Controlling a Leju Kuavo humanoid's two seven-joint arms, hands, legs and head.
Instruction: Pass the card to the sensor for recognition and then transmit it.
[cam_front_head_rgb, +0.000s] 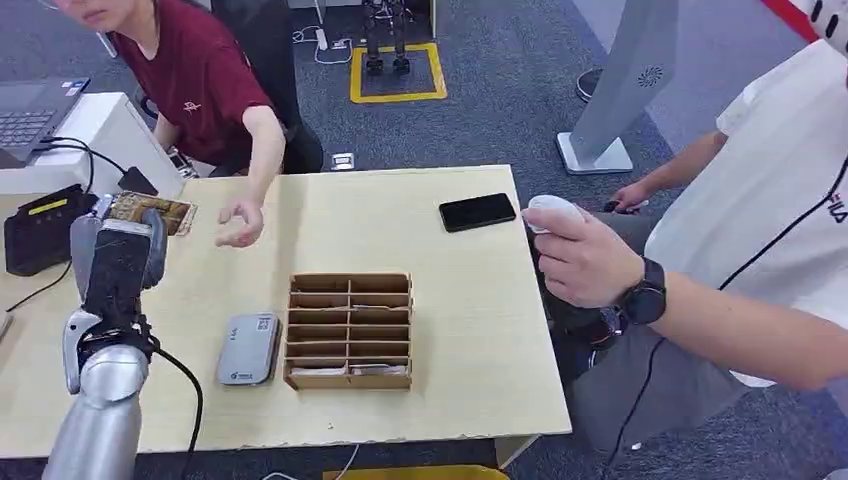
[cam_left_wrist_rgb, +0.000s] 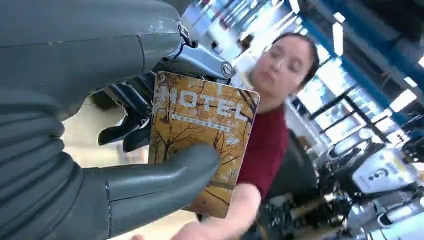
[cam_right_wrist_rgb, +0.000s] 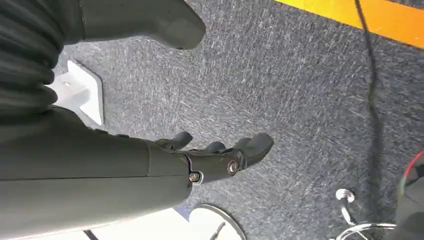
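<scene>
My left hand (cam_front_head_rgb: 115, 262) is raised over the table's left side and holds a hotel card (cam_front_head_rgb: 165, 212) printed with orange autumn trees. In the left wrist view the card (cam_left_wrist_rgb: 200, 125) is pinched between the thumb (cam_left_wrist_rgb: 160, 175) and the dark fingers (cam_left_wrist_rgb: 125, 127), with the word HOTEL showing. A person in a dark red shirt reaches a hand (cam_front_head_rgb: 240, 222) toward the card, just short of it. The grey card sensor (cam_front_head_rgb: 248, 348) lies flat on the table, nearer to me than the hand. My right hand (cam_right_wrist_rgb: 215, 155) hangs over grey carpet with fingers apart and nothing in it.
A cardboard slotted organiser (cam_front_head_rgb: 348, 330) stands beside the sensor, mid-table. A black phone (cam_front_head_rgb: 477, 211) lies near the far right edge. A black device (cam_front_head_rgb: 40, 228) with cables sits at the far left. A second person at the right holds a white object (cam_front_head_rgb: 555, 210).
</scene>
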